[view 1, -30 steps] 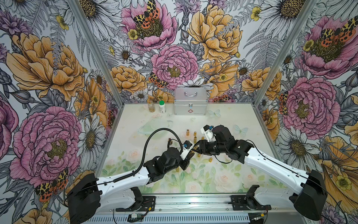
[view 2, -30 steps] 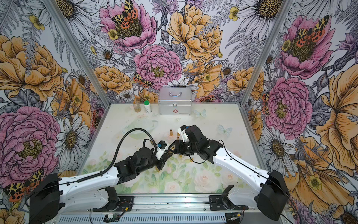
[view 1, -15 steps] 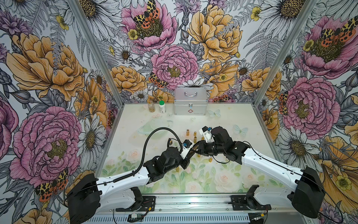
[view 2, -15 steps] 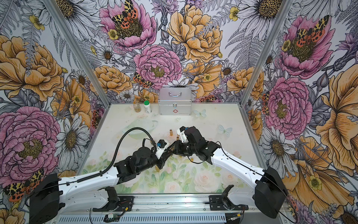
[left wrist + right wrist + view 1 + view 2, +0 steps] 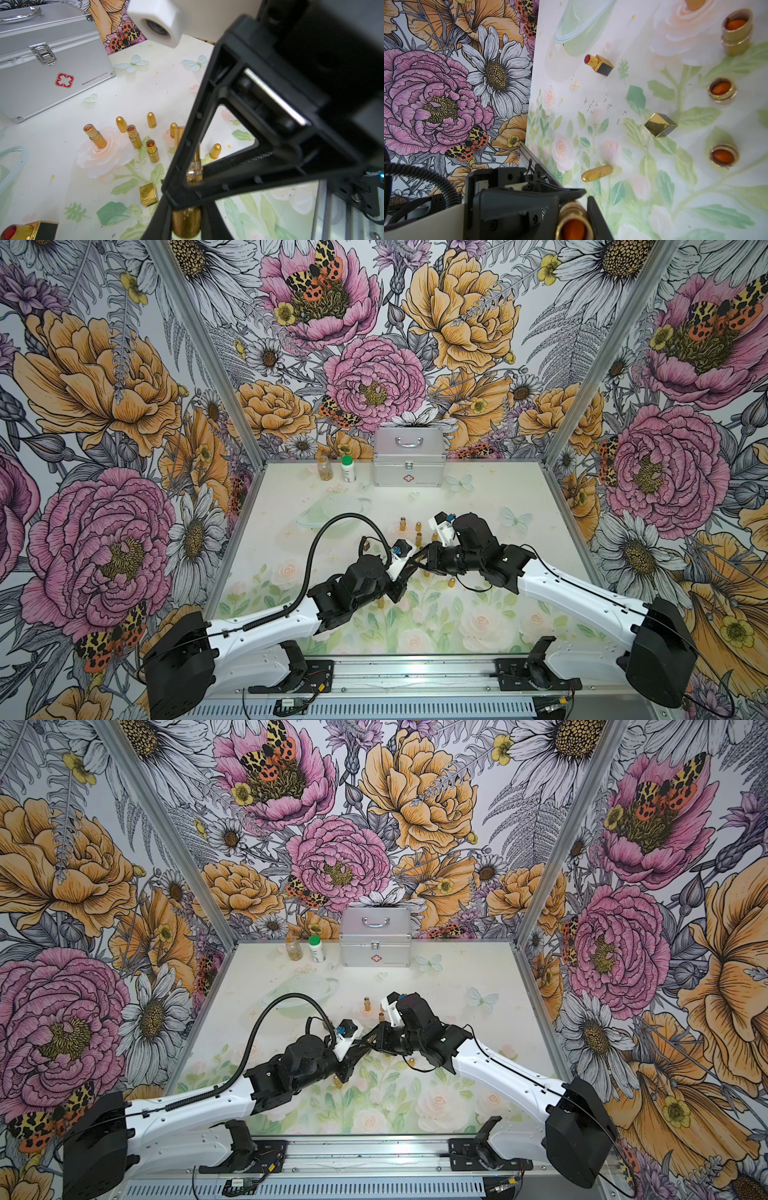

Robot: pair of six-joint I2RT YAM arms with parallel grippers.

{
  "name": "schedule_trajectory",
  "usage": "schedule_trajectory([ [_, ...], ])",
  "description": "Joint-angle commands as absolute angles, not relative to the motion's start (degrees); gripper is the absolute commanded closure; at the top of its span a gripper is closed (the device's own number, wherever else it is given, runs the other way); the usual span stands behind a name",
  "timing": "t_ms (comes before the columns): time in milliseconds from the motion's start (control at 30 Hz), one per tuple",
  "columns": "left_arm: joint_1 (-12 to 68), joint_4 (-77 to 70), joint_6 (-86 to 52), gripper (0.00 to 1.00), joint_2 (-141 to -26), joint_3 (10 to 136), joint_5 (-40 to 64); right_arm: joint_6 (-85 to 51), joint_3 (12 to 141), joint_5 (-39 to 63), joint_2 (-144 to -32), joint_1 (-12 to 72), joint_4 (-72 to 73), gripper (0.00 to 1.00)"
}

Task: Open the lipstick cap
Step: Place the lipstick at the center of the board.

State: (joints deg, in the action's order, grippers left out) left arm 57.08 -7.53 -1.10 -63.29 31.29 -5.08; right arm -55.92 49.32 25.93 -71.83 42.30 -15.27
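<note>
Left claw (image 5: 408, 571): clamped on base of gold lipstick (image 5: 187, 223), lifted over middle of counter (image 5: 478, 497). Lipstick: spans both claws, orange stick visible at open end in right wrist view. Right claw (image 5: 423, 559): closed round lipstick's upper barrel, tips just beside left claw's. Behind grip: uncapped gold tubes (image 5: 133, 137) upright. Right of grip: loose bullet cap (image 5: 451, 582) on counter.

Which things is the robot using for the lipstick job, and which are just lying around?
Job: left gripper, right gripper, gold lipstick held between them.
Lying around: silver case, clear jar, white bottle, three open gold lipsticks, loose gold caps, square gold cap, square red lipstick.
</note>
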Motion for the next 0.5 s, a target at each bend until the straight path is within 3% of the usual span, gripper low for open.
schedule_trajectory([
  [0,56.7,-10.4,-0.4,1.00,-62.3,33.0,-5.0,-56.2,49.2,25.0,-71.1,42.5,-13.9,0.81],
  [133,56.8,-10.4,-0.4,0.91,-62.2,32.9,-5.2,-56.1,49.0,23.6,-70.3,42.5,-14.0,0.82],
  [233,56.8,-10.3,-0.6,0.70,-62.0,32.6,-5.4,-55.4,49.2,22.5,-69.8,42.5,-14.5,0.82],
  [467,56.7,-7.3,-2.6,0.43,-58.7,30.7,-5.8,-48.4,53.4,15.0,-69.6,42.6,-24.8,0.83],
])
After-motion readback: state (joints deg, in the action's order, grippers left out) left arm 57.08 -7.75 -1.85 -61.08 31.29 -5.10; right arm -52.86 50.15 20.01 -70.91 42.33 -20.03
